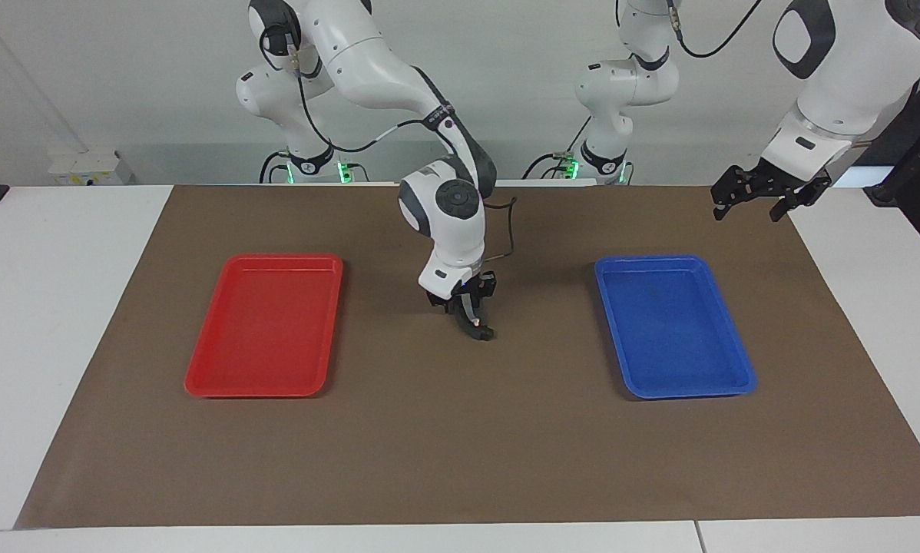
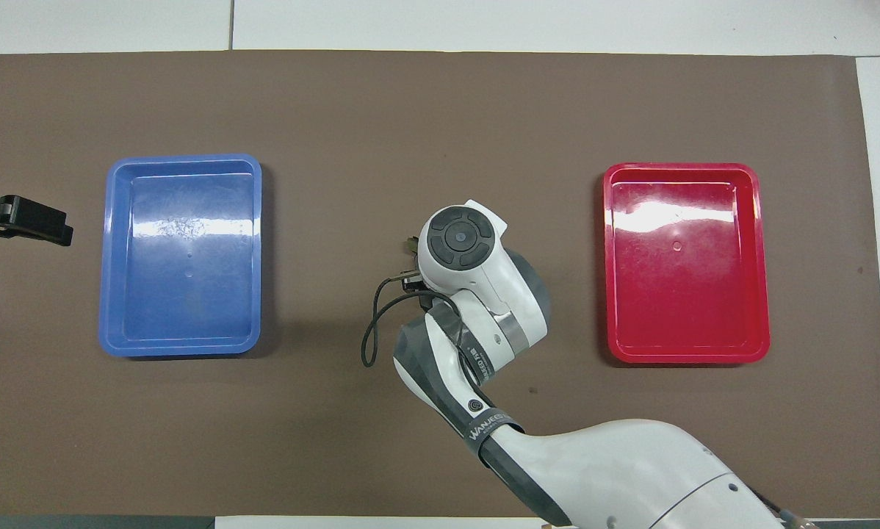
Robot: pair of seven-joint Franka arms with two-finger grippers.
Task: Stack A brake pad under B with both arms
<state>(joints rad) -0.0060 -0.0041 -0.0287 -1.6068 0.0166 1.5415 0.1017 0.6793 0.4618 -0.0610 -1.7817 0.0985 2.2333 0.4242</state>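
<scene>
My right gripper [image 1: 471, 316] points down at the middle of the brown mat [image 1: 460, 445], between the two trays. A small dark piece [image 1: 483, 332] sits at its tip, on or just over the mat. I cannot tell whether this is the A brake pad, B, or both stacked. In the overhead view the right wrist [image 2: 460, 250] covers that spot, so the pads are hidden there. My left gripper [image 1: 767, 196] hangs open and empty over the mat's edge at the left arm's end, and it also shows in the overhead view [image 2: 21, 219].
An empty red tray [image 1: 268, 388] lies toward the right arm's end and an empty blue tray [image 1: 679, 388] toward the left arm's end. The right arm's black cable [image 2: 370, 330] loops beside its wrist.
</scene>
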